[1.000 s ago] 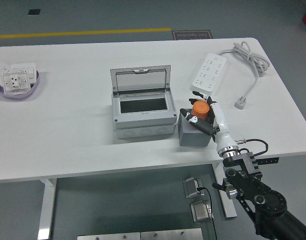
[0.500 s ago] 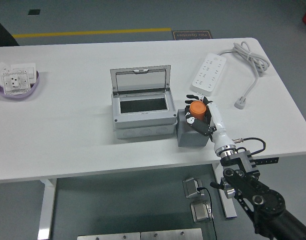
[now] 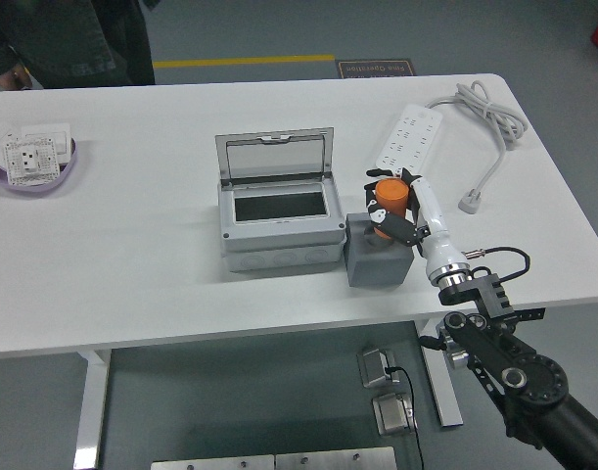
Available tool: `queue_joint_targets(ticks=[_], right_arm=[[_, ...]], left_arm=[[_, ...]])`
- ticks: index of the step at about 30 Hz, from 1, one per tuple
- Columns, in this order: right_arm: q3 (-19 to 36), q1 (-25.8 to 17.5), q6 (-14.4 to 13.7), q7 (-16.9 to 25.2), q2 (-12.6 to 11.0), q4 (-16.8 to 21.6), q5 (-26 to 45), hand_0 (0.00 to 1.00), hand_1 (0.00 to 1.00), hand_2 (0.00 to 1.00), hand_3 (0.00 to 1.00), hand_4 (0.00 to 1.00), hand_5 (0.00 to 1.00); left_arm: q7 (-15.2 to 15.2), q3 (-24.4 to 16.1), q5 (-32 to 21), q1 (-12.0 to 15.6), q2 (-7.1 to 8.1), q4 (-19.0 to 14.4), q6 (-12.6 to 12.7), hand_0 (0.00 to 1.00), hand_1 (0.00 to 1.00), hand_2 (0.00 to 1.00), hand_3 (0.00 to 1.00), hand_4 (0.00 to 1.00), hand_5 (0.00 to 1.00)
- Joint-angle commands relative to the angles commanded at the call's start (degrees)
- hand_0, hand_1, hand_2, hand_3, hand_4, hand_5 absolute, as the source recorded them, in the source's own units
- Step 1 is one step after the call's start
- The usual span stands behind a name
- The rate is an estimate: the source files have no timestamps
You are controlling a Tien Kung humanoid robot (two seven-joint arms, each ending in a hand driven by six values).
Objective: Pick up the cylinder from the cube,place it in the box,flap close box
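Observation:
An orange cylinder (image 3: 391,197) is held in my right hand (image 3: 396,208), whose fingers are curled around it. It hangs a little above the grey cube (image 3: 378,262), which stands near the table's front edge. Just left of the cube stands the grey box (image 3: 280,227), with its clear lid (image 3: 276,157) tilted up at the back and its dark inside showing. My right arm comes in from the lower right corner. My left arm is out of sight.
A white power strip (image 3: 408,143) with its cable and plug (image 3: 472,202) lies at the back right. A purple dish (image 3: 34,176) with white socket plates sits at the far left. A person in dark clothes (image 3: 73,39) stands beyond the table's far left edge.
My right hand has lifted the orange cylinder up off the cube and shifted slightly right. A person has come into view at the top left.

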Motion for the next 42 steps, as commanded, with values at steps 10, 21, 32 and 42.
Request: queue_joint_targets(ticks=[10, 21, 32, 42], right_arm=[[-4.13, 8.03, 3.34, -10.55, -0.23, 3.00, -12.87, 0.381, 0.357, 0.454, 0.304, 0.002, 0.002], [-16.15, 20.70, 8.97, -19.39, 1.09, -3.08, -28.80, 0.215, 0.227, 0.349, 0.259, 0.002, 0.002], [-25.99, 29.48, 11.66, -19.27, 3.37, -11.64, -34.20, 0.227, 0.231, 0.351, 0.257, 0.002, 0.002], [-30.30, 31.62, 11.25, -17.03, 4.50, -14.60, -38.81, 0.552, 0.601, 0.674, 0.712, 0.387, 0.085]], left_arm=[[0.17, -0.27, 0.37, 0.00, 0.19, 0.00, -0.01, 0.693, 0.686, 0.686, 0.809, 0.733, 0.365], [0.38, -0.56, 1.10, -0.20, 0.59, 0.00, -0.08, 0.693, 0.685, 0.686, 0.809, 0.734, 0.368], [0.53, -0.75, 1.83, -0.68, 0.92, 0.00, -0.20, 0.693, 0.685, 0.686, 0.809, 0.734, 0.368], [0.34, -0.37, 1.92, -1.15, 0.78, 0.00, -0.37, 0.693, 0.685, 0.686, 0.809, 0.735, 0.369]])
